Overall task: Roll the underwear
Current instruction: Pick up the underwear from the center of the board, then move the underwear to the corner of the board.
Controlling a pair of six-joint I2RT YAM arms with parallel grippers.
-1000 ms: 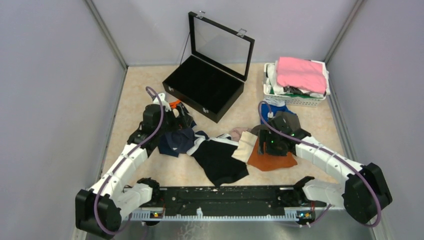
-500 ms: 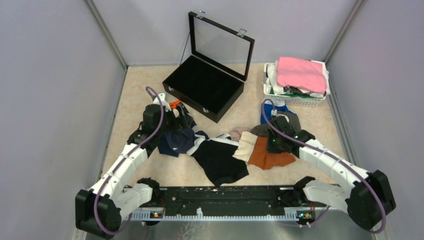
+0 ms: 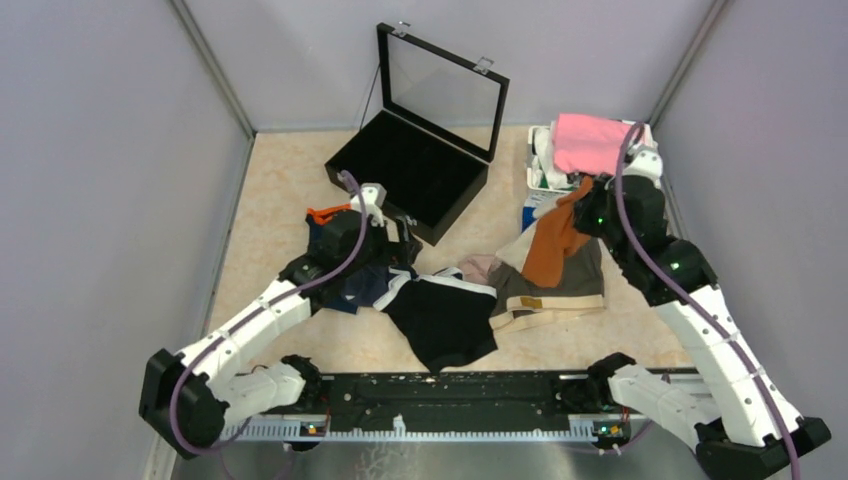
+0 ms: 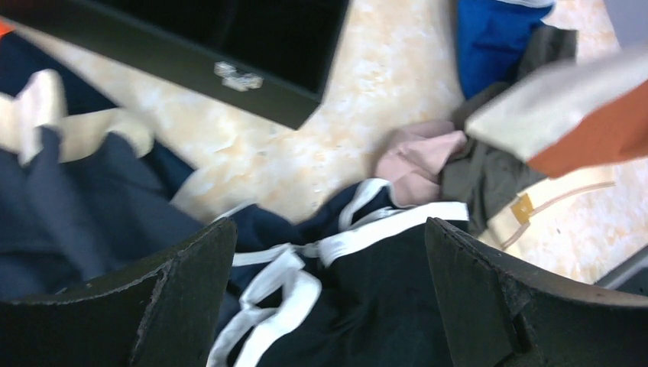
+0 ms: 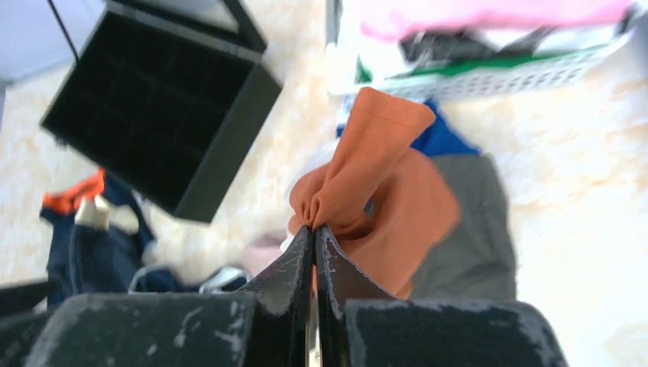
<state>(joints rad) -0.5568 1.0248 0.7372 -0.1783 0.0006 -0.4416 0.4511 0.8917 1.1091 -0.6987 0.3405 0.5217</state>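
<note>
The right hand (image 5: 315,229) is clenched on a small bunched fold of the rust-orange boxer briefs (image 5: 382,176) and holds it up in the air, with the rest of the garment hanging below and slightly ahead of the fingertips. So little cloth sits in the pinch that the weight of the hanging part, or a quick swing, could pull the fold free and drop the pair back in a heap. Right under the hand lie the grey briefs (image 3: 560,290), and I cannot tell whether the orange hem is clear of them; if it is not, a sideways carry could drag the grey pair along. The white basket (image 3: 541,189) with the pink folded cloth (image 3: 595,145) stands close beyond the hand, so a swing that way could catch the cloth on its rim. The left hand (image 4: 328,306) is released, its fingers spread wide over the black briefs (image 4: 397,306), whose white waistband overlaps the navy briefs (image 4: 92,222) on that hand's left side; closing there could gather both at once. Bare desk (image 3: 290,180) lies close to either hand, but a roll begun among the pile would likely come out lumpy.
</note>
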